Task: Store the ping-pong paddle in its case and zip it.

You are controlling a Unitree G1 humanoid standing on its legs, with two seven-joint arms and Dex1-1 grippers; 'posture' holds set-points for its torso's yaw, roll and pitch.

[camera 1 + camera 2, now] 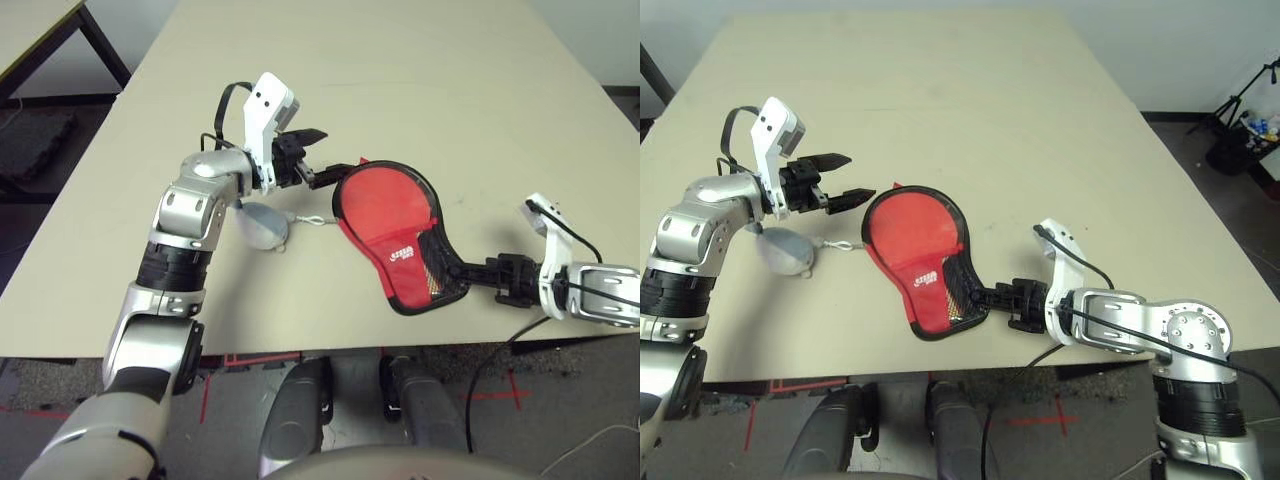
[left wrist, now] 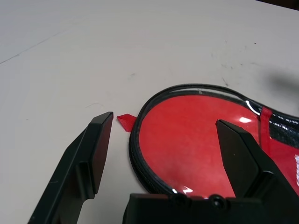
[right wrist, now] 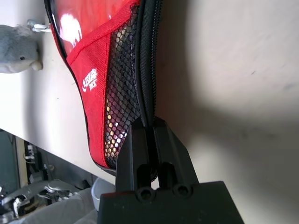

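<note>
Beige table (image 1: 450,90) holds the case (image 1: 385,225), right tool (image 3: 148,128) clamping its edge, left tool (image 1: 318,158) spread apart.

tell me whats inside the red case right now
Through the clear panel of the case a round red face shows, likely the paddle. At the narrow end, something light shows faintly behind the mesh; what it is cannot be told. The right gripper pinches the zipper edge there.

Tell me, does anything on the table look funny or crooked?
A bit. The red case lies slanted, its narrow end just short of the table's front edge, where the right gripper pinches the zipper rim. The left gripper hovers open by its round end. A small grey plush toy on a cord lies beside it.
</note>
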